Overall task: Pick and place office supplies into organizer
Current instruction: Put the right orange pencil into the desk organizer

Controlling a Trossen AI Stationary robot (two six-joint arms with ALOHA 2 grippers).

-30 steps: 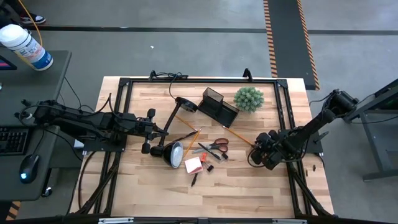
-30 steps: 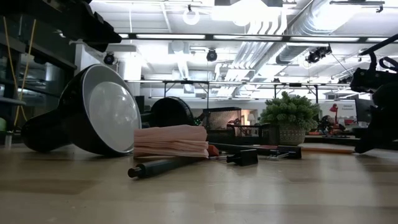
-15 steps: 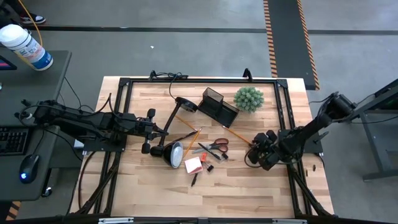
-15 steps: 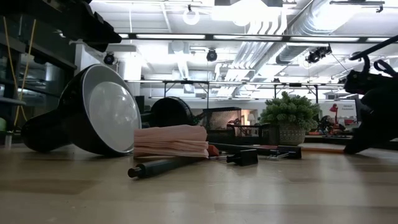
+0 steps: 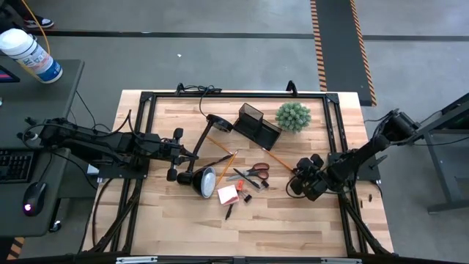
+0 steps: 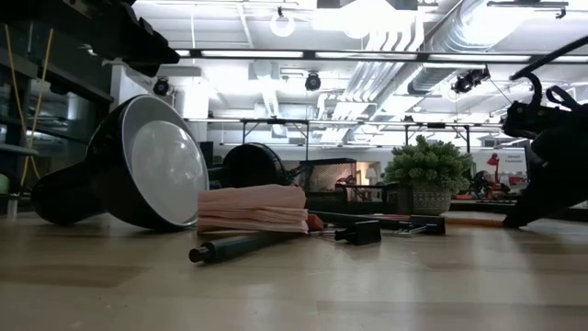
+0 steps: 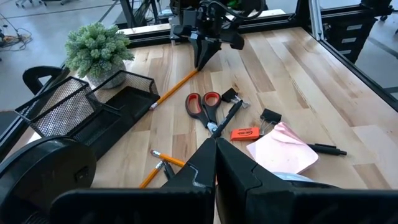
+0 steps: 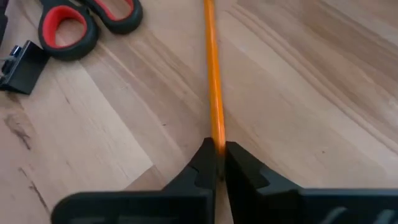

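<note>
An orange pencil (image 8: 211,68) lies on the table to the right of the orange-handled scissors (image 5: 255,172), and my right gripper (image 8: 217,155) is shut on its right end. The dark mesh organizer (image 5: 256,123) stands at the far middle of the table. A pink sticky-note pad (image 5: 228,193), a black pen (image 5: 229,211), binder clips (image 7: 269,116) and two more pencils (image 5: 223,159) lie around the middle. My left gripper (image 7: 216,149) hovers shut beside the lamp, holding nothing. My right gripper pinches the pencil between its two fingers at the pencil's right-hand end (image 8: 216,138). The fingers (image 7: 202,59) come down from above and from the table's right. The pencil lies flat on the table, running away toward the organizer.
A black desk lamp lies tipped over, its head (image 5: 201,180) left of the sticky pad and its base (image 5: 218,123) beside the organizer. A green spiky plant (image 5: 293,116) stands right of the organizer. A black frame (image 5: 337,132) rims the table. Bare wood lies along the near edge.
My right gripper has moved a short way toward the table's left and down onto the end of the orange pencil. The pencil and the other things have stayed where they were.
</note>
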